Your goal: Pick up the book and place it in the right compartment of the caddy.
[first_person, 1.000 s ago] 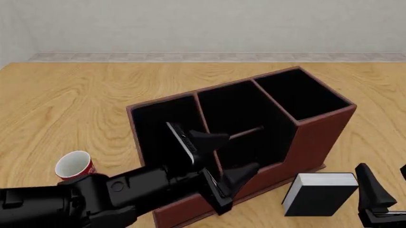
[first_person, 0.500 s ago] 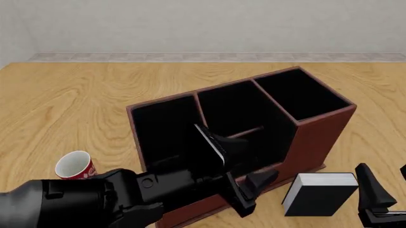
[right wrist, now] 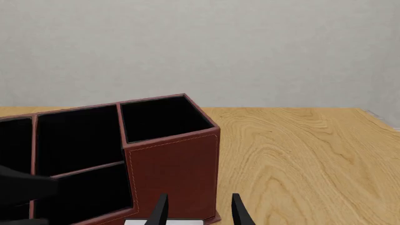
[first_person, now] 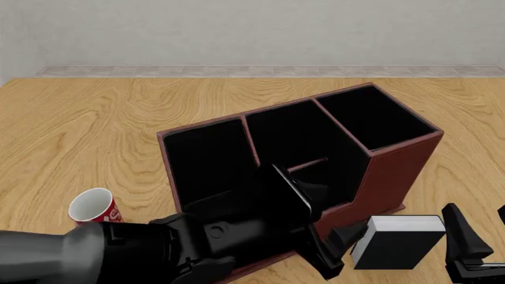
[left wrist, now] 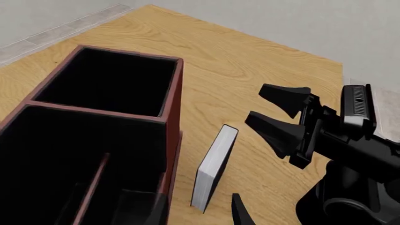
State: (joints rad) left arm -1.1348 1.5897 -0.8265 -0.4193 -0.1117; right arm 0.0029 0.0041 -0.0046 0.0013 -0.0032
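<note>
Hidden: your left arm covers the caddy's (first_person: 394, 171) near wall in the front view; the mug (first_person: 93, 206) is partly cut off behind it.
Book: the book (first_person: 397, 241) stands upright on the table (first_person: 94, 130), just beside the caddy's tall end, outside the right compartment (first_person: 375, 118).
Left claw: your left gripper (first_person: 335, 251) has its fingers apart, tips close to the book, holding nothing.
Right claw: your right gripper (left wrist: 280, 115) is spread wide and empty, near the book; the frame edge crops it in the front view.
</note>
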